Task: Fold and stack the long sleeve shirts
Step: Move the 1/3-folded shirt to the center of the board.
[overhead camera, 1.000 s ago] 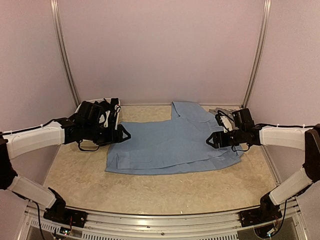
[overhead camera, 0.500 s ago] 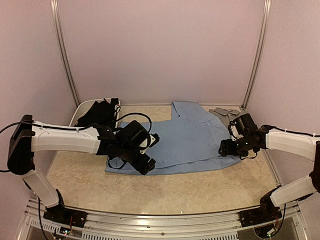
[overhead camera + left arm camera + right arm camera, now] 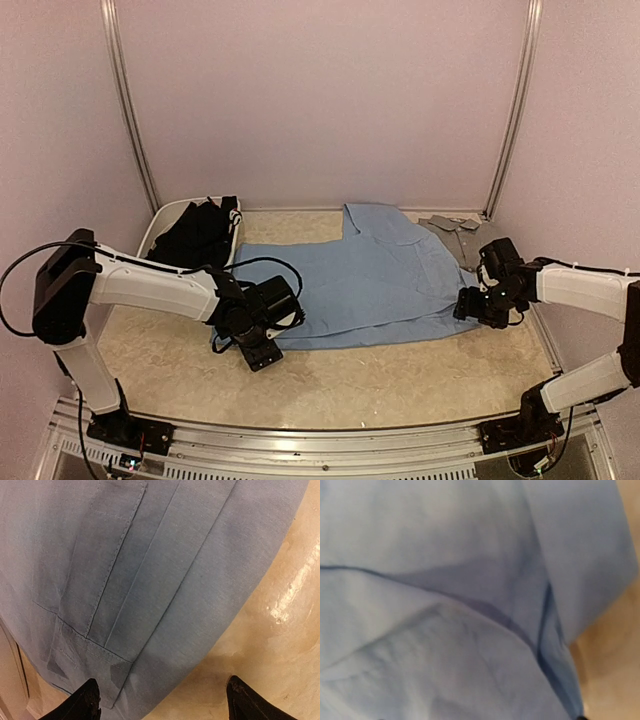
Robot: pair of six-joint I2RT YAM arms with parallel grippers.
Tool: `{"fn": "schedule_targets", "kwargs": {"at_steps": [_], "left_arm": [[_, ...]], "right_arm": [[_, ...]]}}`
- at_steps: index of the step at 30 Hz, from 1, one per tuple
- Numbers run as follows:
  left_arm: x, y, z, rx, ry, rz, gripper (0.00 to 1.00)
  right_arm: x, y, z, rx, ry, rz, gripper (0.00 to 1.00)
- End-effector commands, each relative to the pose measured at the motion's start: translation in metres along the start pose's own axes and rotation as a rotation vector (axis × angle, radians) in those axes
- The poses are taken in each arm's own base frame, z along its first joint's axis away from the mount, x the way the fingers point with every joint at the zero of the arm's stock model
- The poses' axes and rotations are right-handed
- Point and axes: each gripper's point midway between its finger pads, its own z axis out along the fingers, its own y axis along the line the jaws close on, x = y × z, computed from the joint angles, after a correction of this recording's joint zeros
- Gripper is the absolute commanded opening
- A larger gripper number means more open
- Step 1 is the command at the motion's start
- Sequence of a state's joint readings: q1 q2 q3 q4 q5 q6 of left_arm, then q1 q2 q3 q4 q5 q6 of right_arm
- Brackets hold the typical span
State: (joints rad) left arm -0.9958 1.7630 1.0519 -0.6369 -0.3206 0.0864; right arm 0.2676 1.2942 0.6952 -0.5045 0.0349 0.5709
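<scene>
Light blue collared cloth shirt (image 3: 350,285) lies flat; left gripper (image 3: 162,700) and right gripper (image 3: 478,308) hang wide-fingered over its opposite ends.

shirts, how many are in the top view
3: light blue shirt spread flat, centre; grey shirt folded at the far right; black shirt in the white tub, far left. Others may lie hidden in the tub.

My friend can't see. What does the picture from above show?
A light blue shirt lies flat on a table, the left gripper at its near left corner, the right gripper at its right edge. A white tub at back left holds a black shirt.
</scene>
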Motion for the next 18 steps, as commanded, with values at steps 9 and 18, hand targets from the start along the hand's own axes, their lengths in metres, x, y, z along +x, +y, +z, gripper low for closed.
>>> {"fn": "schedule_targets", "kwargs": {"at_steps": [9, 18], "left_arm": [[0.008, 0.011, 0.016, -0.034, 0.069, 0.046, 0.42], [0.016, -0.022, 0.022, 0.002, 0.122, 0.133, 0.17]], "right_arm": [[0.022, -0.01, 0.014, -0.099, 0.041, 0.126, 0.63], [0.012, 0.0, 0.025, -0.162, -0.004, 0.141, 0.25]]}}
